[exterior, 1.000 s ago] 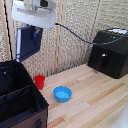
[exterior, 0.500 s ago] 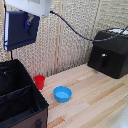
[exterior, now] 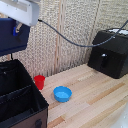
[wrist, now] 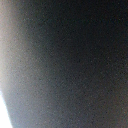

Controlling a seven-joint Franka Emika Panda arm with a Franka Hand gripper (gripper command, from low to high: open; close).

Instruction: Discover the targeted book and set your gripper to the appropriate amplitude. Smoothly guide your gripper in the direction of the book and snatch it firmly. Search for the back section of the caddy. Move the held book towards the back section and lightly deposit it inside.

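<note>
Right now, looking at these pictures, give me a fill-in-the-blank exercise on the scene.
1. The book hangs in the air above the black ____.
2. The small cup beside the caddy is ____.
3. The blue bowl rests on the wooden ____.

Missing words: caddy; red; table

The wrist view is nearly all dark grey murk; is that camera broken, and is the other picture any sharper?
Probably not broken: the wrist view is filled by a blurred dark surface, likely something very close to the lens, with a pale glow at one edge. The exterior view is soft but readable: the thin navy-blue rectangular book hangs above the large black soft-sided caddy, with the small blue bowl evenly lit on the wood table.
</note>
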